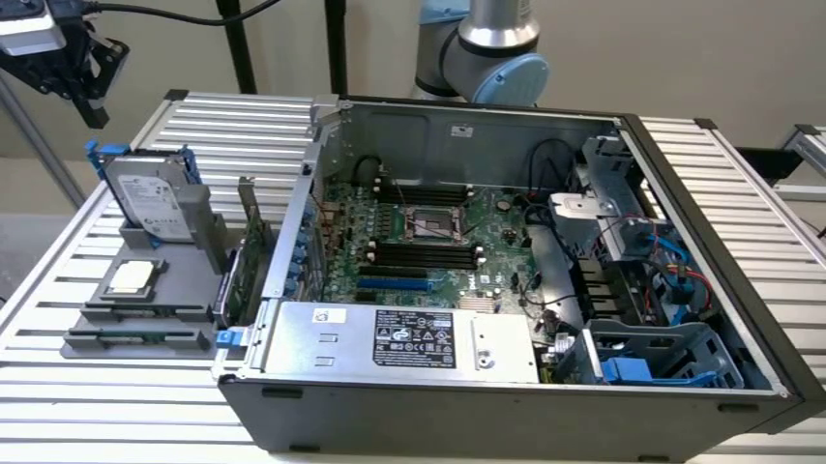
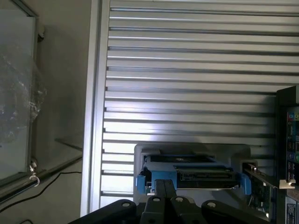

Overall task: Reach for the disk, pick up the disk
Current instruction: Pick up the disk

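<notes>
The disk (image 1: 146, 196), a silver-grey drive with a white label and blue side rails, stands upright in a grey holder (image 1: 193, 232) on the slatted table, at the exterior view's left. My black gripper (image 1: 93, 108) hangs in the air above and behind the disk, well apart from it. In the wrist view the disk (image 2: 191, 171) appears edge-on, its blue rails at both ends. There the gripper (image 2: 163, 186) has its two fingers pressed together, shut on nothing.
A small square silver-topped chip (image 1: 133, 277) lies on the grey holder in front of the disk. An open computer case (image 1: 516, 396) fills the table's middle, with a silver power supply (image 1: 400, 338) inside. Bare slatted table (image 2: 187, 70) lies beyond the disk.
</notes>
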Robot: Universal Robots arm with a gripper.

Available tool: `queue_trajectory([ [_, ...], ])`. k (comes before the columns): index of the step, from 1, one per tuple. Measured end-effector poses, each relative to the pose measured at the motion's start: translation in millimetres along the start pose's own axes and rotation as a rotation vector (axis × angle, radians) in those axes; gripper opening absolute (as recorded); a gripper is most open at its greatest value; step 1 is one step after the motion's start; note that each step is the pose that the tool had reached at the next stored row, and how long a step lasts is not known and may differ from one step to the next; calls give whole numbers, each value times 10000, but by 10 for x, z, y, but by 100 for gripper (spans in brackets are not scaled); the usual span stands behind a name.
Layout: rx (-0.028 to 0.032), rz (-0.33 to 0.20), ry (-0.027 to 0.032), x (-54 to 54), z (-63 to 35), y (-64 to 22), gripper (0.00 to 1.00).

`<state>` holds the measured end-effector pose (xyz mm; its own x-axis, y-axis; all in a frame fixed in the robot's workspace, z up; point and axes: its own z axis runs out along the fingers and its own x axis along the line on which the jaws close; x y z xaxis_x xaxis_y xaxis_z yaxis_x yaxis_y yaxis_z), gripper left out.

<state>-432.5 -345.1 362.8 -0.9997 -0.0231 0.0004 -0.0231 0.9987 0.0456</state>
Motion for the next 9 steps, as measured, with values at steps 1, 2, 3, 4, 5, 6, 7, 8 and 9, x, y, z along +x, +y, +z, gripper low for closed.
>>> queue_trajectory([
  [1, 0, 0, 0, 0, 0, 0, 11],
  [2, 0, 0, 0, 0, 0, 0, 11],
  [3, 0, 0, 0, 0, 0, 0, 11],
  [4, 0, 0, -1, 0, 0, 0, 11],
  [5, 0, 0, 0, 0, 0, 0, 11],
  [6, 0, 0, 0, 0, 0, 0, 11],
  [7, 0, 0, -1, 0, 0, 0, 11],
  [8, 0, 32, 0, -1, 0, 0, 11],
  [9, 0, 173, -8, -1, 0, 0, 11],
])
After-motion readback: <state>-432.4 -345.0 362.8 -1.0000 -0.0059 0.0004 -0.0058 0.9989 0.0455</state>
